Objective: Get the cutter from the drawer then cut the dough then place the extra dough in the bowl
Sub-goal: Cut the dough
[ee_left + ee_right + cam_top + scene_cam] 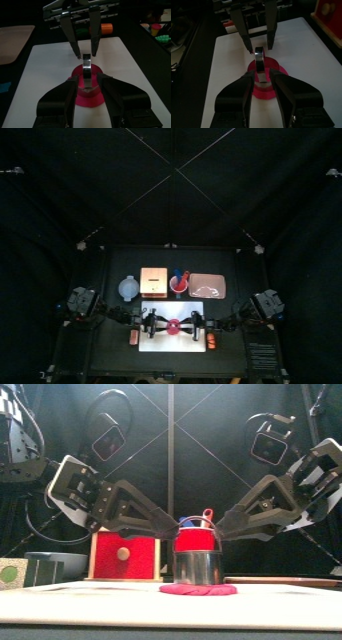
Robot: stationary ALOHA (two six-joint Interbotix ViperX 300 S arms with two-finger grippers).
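The left gripper [168,534] and right gripper [227,534] both clamp the metal cutter [198,569], apparently to press it evenly through the dough [198,590].

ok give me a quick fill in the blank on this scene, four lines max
1. The left pincer and right pincer both grip the round metal ___.
2. It stands on a flat pink disc of ___.
3. That disc lies on the white cutting ___.
4. The wooden box has a ___ drawer front.
Missing: cutter; dough; board; red.
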